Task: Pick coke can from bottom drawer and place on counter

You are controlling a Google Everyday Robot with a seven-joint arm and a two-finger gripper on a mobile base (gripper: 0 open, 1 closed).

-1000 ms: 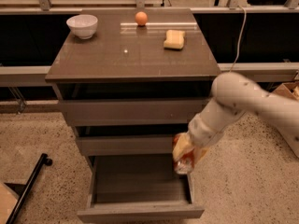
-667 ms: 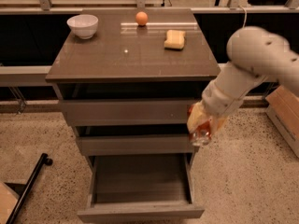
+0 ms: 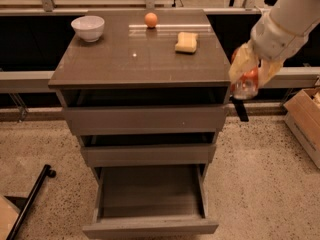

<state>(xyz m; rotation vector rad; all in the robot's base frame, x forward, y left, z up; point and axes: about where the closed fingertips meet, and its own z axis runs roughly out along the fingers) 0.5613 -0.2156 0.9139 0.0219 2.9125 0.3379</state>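
My tool point(image 3: 254, 70) hangs in the air just off the front right corner of the table point(image 3: 125, 64). Its pale yellowish pads are clamped on the coke can point(image 3: 248, 82), a small red cylinder whose silvery end points down. The can is a little higher than the table's front edge, beside it, not over it. The table top is a glossy grey-brown slab. On it sit a round white bowl point(image 3: 88, 28) at the back left, a small orange point(image 3: 151, 19) at the back middle and a soft yellow sponge point(image 3: 186, 42) nearest my tool. Below, the bottom drawer point(image 3: 150, 229), a shallow box with a plain front, stands pulled out over the speckled floor point(image 3: 260, 184). A cardboard box point(image 3: 305, 116) stands to my right.
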